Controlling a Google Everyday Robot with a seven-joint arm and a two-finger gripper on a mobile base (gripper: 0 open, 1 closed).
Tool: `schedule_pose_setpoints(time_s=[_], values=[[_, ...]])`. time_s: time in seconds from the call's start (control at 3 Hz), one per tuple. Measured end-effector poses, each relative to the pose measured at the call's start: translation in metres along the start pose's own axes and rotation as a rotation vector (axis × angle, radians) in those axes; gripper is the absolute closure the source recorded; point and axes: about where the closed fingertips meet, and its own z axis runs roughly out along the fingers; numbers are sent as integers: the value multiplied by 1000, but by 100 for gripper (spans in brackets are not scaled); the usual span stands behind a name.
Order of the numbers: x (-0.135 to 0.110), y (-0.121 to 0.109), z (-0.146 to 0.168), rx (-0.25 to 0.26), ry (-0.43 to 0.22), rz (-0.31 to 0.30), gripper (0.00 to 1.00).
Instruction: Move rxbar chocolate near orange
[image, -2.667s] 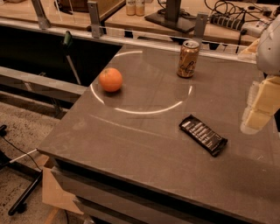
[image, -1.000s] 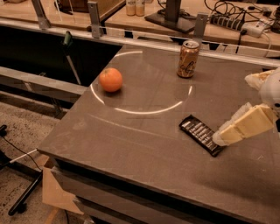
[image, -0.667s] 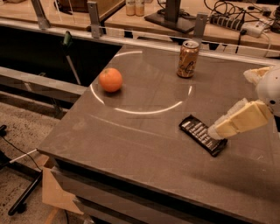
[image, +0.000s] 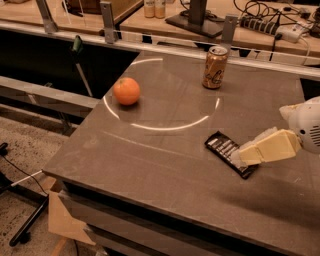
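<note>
We are seeing the gripper (image: 243, 155) hanging at the right edge, overlapping the right end of the rxbar chocolate (image: 222, 146); it is open. The bar is lying flat on the table (image: 150, 165), well apart from the orange (image: 126, 91), with 1 can (image: 214, 67) standing farther back

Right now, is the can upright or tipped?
Upright: the can stands on its base, lid up. The gripper is over the right end of the rxbar chocolate.
</note>
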Motion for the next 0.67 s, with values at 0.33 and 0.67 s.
schedule_pose_setpoints(time_s=[0.33, 0.67], values=[[14, 9, 10, -27, -28, 34, 0], [29, 14, 25, -42, -48, 0, 0]])
